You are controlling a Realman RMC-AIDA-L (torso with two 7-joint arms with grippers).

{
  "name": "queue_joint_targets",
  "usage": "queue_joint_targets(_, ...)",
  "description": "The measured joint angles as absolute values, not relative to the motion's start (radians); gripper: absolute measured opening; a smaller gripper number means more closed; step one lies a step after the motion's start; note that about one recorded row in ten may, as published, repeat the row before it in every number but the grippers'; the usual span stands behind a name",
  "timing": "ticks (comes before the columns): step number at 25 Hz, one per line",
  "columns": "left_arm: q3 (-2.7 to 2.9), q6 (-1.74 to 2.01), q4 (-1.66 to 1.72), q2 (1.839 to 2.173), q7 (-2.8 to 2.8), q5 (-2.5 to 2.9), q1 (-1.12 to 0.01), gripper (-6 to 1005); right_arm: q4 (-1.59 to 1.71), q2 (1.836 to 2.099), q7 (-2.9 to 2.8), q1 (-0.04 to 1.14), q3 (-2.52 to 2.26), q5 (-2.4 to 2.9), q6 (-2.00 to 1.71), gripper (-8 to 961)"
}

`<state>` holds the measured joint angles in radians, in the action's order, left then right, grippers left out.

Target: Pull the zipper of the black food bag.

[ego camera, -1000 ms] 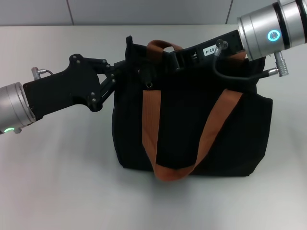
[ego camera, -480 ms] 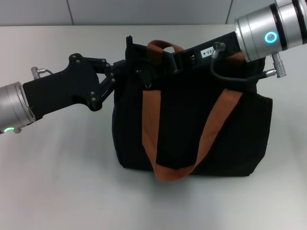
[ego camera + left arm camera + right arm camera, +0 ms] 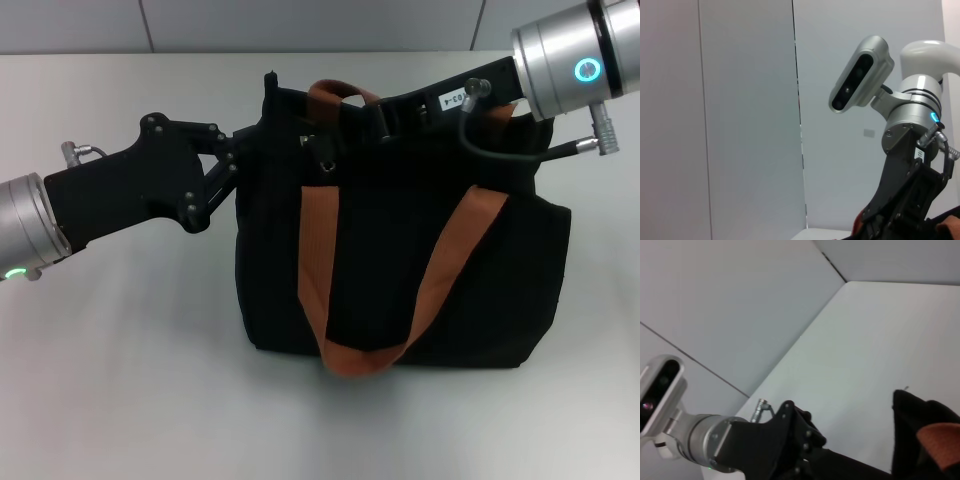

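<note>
The black food bag [image 3: 400,260] stands upright on the table, its orange-brown straps [image 3: 315,250] hanging down the front. The small silver zipper [image 3: 325,162] dangles at the top edge, left of middle. My left gripper [image 3: 245,148] is at the bag's top left corner and looks shut on the fabric there. My right gripper [image 3: 375,122] reaches in from the upper right and lies along the top edge, right of the zipper; its fingers are lost against the black bag. The right wrist view shows the bag's corner [image 3: 920,412] and the left arm [image 3: 765,442].
The bag stands on a white table [image 3: 120,380] with a grey wall behind. The right arm's cable [image 3: 500,145] loops over the bag's top right. The left wrist view shows the right arm [image 3: 907,200] and its wrist camera [image 3: 860,75].
My right arm has drawn back to the right along the bag's top. The zipper has shifted a little right with it. The left arm and the bag's left corner have stayed put.
</note>
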<state>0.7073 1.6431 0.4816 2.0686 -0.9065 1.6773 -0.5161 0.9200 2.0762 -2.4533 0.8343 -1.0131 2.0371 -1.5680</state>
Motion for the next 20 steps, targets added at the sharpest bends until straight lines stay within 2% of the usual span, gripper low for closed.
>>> queue_joint_targets(20, 0.704, 1.627, 0.485, 2.065, -0.907, 1.663, -0.515, 24, 1.091, 2.077, -2.542, 0.758, -1.014, 2.12, -1.596, -1)
